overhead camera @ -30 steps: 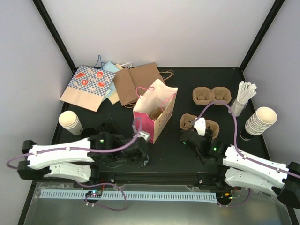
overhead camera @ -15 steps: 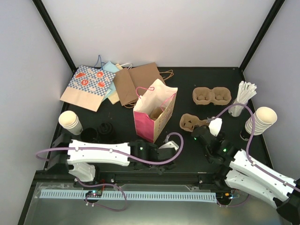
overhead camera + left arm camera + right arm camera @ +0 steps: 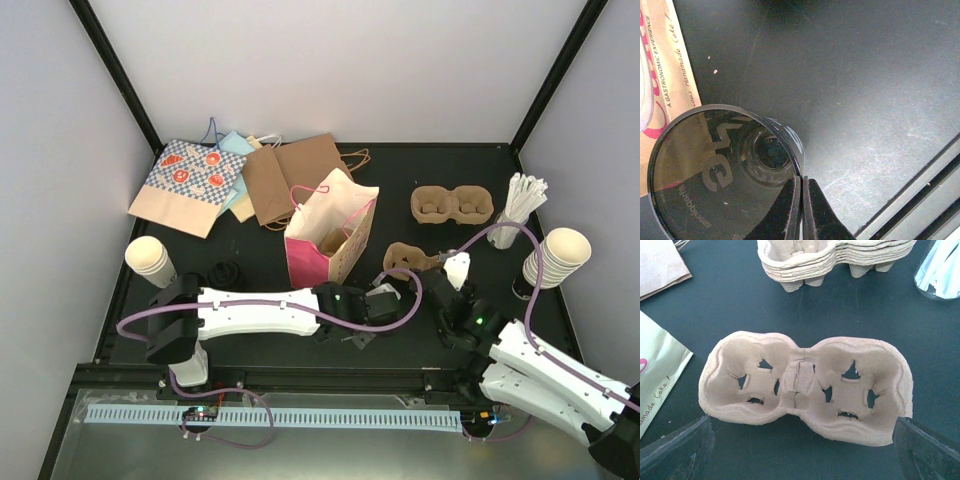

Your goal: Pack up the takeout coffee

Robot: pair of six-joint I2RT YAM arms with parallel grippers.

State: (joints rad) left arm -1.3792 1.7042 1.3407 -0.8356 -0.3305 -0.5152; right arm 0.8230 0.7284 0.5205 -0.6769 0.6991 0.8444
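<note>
**Inspector:** Report the gripper states and where the coffee is.

**Operator:** I am seeing the left gripper [image 3: 801, 184] pressed together on the rim of a see-through dark plastic cup, hanging just right of the pink bag [image 3: 330, 238]. I can see the table through that cup. I am finding no other takeout coffee in view. The right gripper [image 3: 801, 422] is standing wide apart and empty above the carrier [image 3: 805, 390].

**Inspector:** Containers?

**Operator:** Both carrier wells are lying empty. The bag is standing open with something brown inside that I cannot identify. A stack of carriers [image 3: 835, 260] is sitting on the far side.

**Inspector:** Risks?

**Operator:** I am judging the edge pinch weak, so a swing could tip or drop the load. The bag's thin wall is standing close enough to snag. The two arms are also working near each other.
</note>
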